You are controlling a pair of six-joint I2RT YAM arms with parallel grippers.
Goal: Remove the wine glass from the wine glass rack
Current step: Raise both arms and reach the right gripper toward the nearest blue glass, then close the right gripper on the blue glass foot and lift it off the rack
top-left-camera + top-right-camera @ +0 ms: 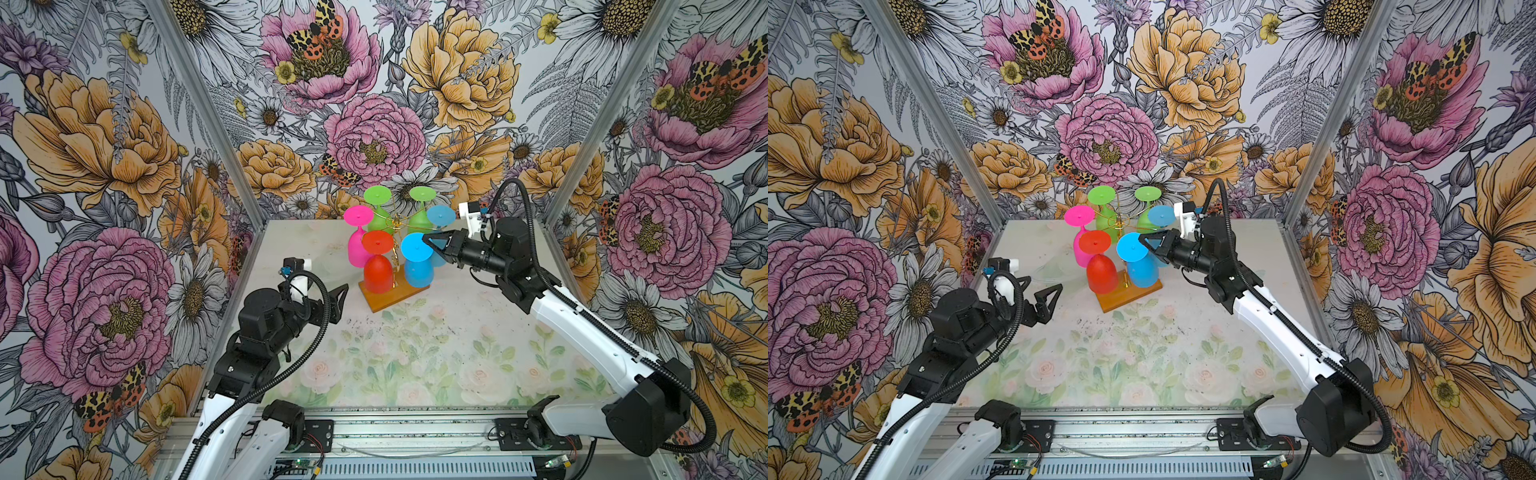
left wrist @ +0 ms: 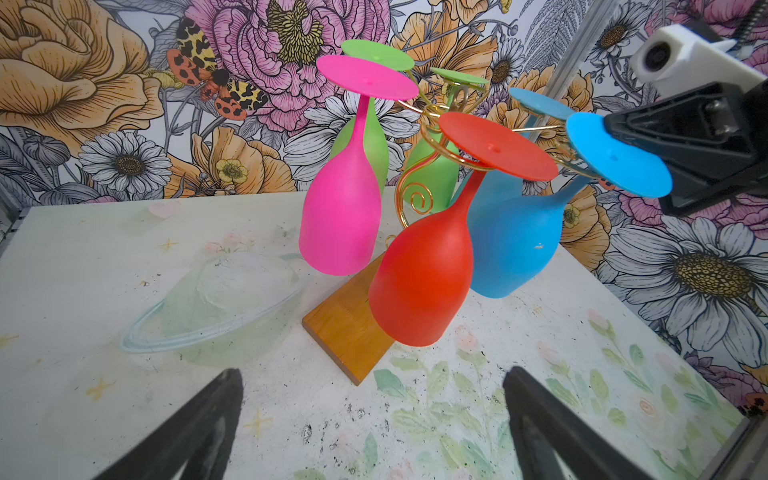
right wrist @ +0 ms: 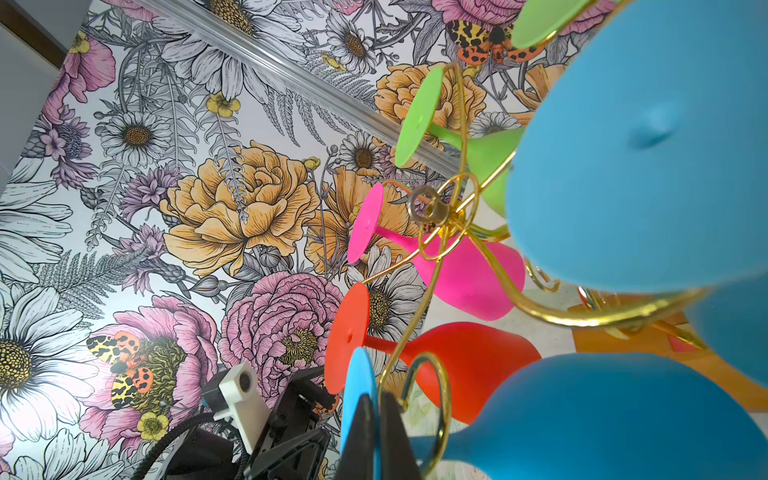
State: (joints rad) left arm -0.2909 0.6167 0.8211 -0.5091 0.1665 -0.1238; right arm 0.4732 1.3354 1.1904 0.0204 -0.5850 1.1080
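The wine glass rack (image 1: 390,297) (image 1: 1129,296) is gold wire on an orange-brown wooden base (image 2: 347,328), standing mid-table toward the back. Several coloured glasses hang upside down from its arms. The nearest blue wine glass (image 1: 417,268) (image 1: 1142,272) (image 2: 515,245) hangs at the front right. My right gripper (image 1: 428,240) (image 1: 1144,239) (image 3: 376,409) is shut on the edge of its round foot (image 3: 359,395), next to a gold wire loop. My left gripper (image 1: 1040,286) (image 2: 372,376) is open and empty, high over the table left of the rack's base.
Red (image 1: 378,274), pink (image 1: 356,249), two green (image 1: 377,208) and a second blue glass (image 1: 441,216) hang on the rack. A ringed planet is printed on the table top left of the base. Floral walls close in the back and sides.
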